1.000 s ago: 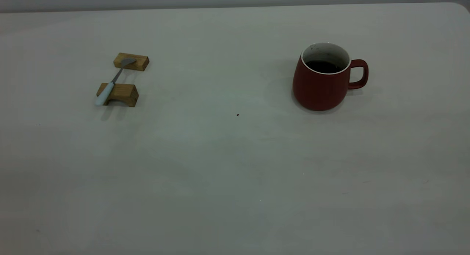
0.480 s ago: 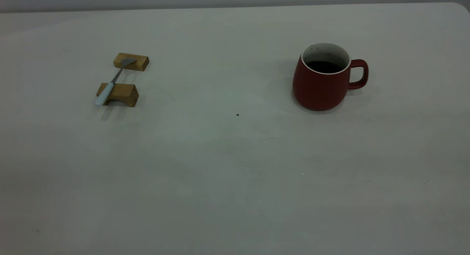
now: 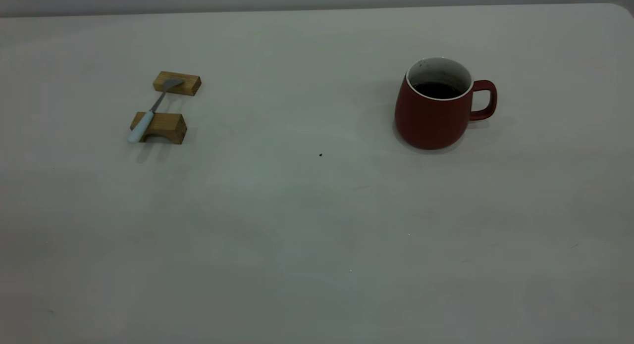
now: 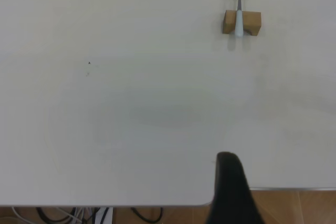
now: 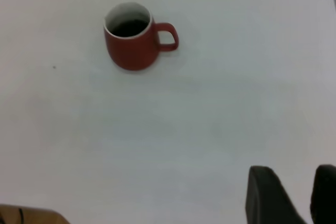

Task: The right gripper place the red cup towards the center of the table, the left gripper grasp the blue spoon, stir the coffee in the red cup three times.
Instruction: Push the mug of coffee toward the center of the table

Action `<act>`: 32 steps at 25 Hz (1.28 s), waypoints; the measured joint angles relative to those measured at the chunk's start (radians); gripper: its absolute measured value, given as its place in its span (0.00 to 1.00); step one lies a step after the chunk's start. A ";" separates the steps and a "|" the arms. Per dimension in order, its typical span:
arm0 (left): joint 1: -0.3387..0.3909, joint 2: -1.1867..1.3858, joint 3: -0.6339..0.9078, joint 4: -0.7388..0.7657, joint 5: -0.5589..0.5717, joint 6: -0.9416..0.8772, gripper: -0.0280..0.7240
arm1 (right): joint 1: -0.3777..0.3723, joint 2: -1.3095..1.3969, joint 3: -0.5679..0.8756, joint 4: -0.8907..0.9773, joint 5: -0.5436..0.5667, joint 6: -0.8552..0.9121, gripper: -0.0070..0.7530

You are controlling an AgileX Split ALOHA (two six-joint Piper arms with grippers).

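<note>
The red cup (image 3: 430, 117) stands upright on the right half of the table (image 3: 297, 225), its handle pointing right, with dark coffee (image 3: 436, 90) inside. Over on the left, the blue spoon (image 3: 148, 114) lies across two wooden blocks. No gripper shows in the exterior view. In the right wrist view the red cup (image 5: 131, 45) is far from my right gripper (image 5: 295, 174), which is open and holds nothing. My left gripper (image 4: 232, 190) appears only as a black part over the table's edge, far from the blue spoon (image 4: 239, 18).
Two tan wooden blocks (image 3: 177, 83) (image 3: 159, 127) carry the spoon. A tiny dark speck (image 3: 320, 155) lies near the middle of the table. Bare tabletop stretches between spoon and cup. Floor and cables (image 4: 79, 214) show beyond the table's edge.
</note>
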 joint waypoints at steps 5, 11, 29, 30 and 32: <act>0.000 0.000 0.000 0.000 0.000 0.000 0.77 | 0.000 0.079 -0.016 -0.007 -0.094 0.000 0.73; 0.000 0.000 0.000 0.000 0.000 0.000 0.77 | 0.000 0.407 -0.017 -0.032 -0.301 0.000 0.96; 0.000 0.000 0.000 0.000 0.000 0.000 0.77 | 0.002 1.695 -0.568 0.051 -0.523 -0.644 0.95; 0.000 0.000 0.000 0.000 0.000 0.000 0.77 | 0.002 1.755 -0.609 0.069 -0.513 -0.702 0.94; 0.000 0.000 0.000 0.000 0.000 0.000 0.77 | 0.002 1.857 -0.700 0.095 -0.488 -0.802 0.94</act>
